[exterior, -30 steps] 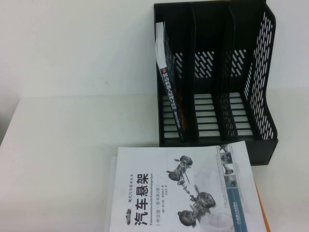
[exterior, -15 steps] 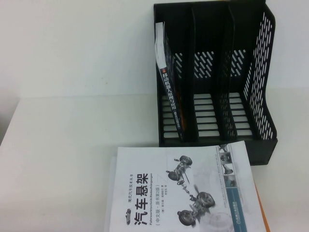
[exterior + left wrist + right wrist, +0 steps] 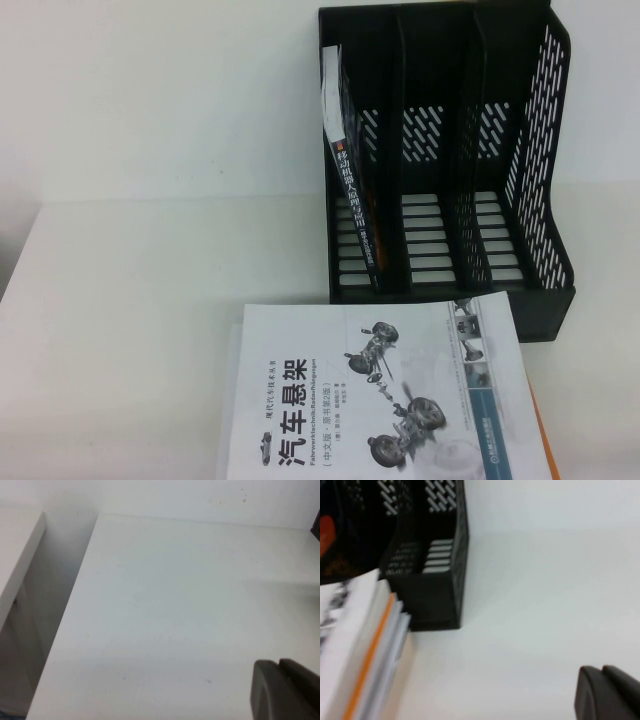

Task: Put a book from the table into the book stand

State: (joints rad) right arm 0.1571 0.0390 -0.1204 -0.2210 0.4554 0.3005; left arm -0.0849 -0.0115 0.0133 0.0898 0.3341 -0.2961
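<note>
The black book stand point(image 3: 540, 180) stands at the back right of the white table point(image 3: 130, 300). The black-covered book point(image 3: 352, 205) stands upright in the stand's left compartment, leaning on the left wall, with its spine facing me. The middle and right compartments are empty. Neither gripper shows in the high view. My left gripper point(image 3: 279, 663) is shut and empty over bare table. My right gripper point(image 3: 601, 669) is shut and empty over bare table to the right of the stand point(image 3: 445, 555).
A white book with car-suspension drawings point(image 3: 380, 400) lies flat in front of the stand, on top of a stack with an orange edge point(image 3: 370, 650). The table's left edge point(image 3: 65, 620) drops into a gap beside a wall.
</note>
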